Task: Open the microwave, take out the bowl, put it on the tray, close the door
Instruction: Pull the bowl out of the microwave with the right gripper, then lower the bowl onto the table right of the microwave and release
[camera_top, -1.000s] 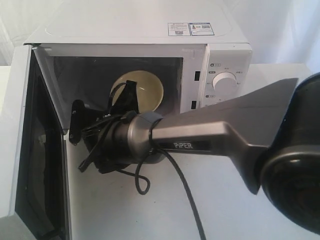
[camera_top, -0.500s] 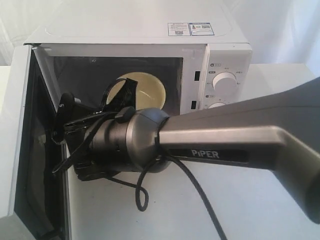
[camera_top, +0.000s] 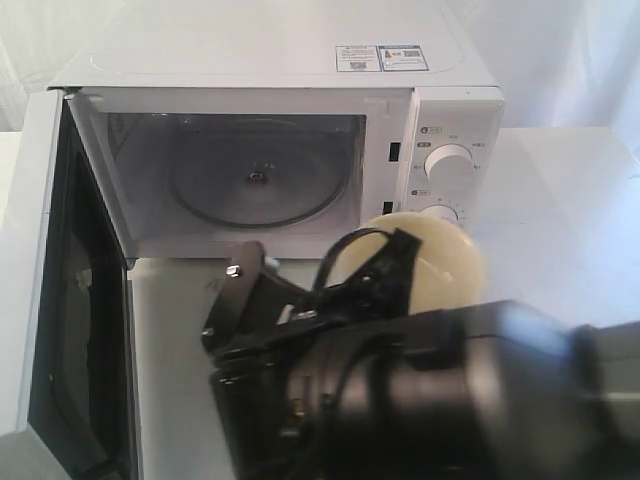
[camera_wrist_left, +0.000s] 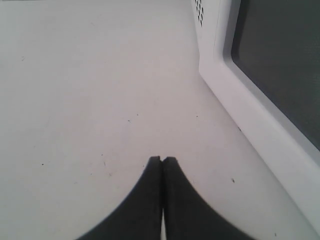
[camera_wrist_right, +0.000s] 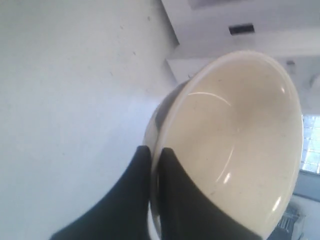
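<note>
**Bowl position and end effector status**

Bowl (camera_top: 440, 250) location: outside the cooking cavity, in front of the control panel of the microwave (camera_top: 270, 60), towards the right of the exterior view. It is tipped on its side. Its glossy inside faces the exterior camera and the right wrist camera. It covers part of the lower knob (camera_top: 437, 212), while the upper knob (camera_top: 450, 163) is in full view.

Right end effector (camera_wrist_right: 156, 154): clamped on the bowl rim. One finger lies against the outer wall and the other inside the bowl, with the rim between them. The dark wrist housing fills the lower part of the exterior view.

Left end effector (camera_wrist_left: 162, 160): fingertips pressed together with nothing between them. It hangs over the white surface (camera_wrist_left: 75, 90), just beside the white frame and dark window of the door (camera_wrist_left: 280, 55).

Door status: swung fully open to the left of the exterior view, with its inner face and dark window turned towards the cavity.

Cavity status: the round glass turntable (camera_top: 255, 180) is visible on the cavity floor.

Other markings: two stickers (camera_top: 380, 58) lie on the top panel of the microwave near its right front corner.
</note>
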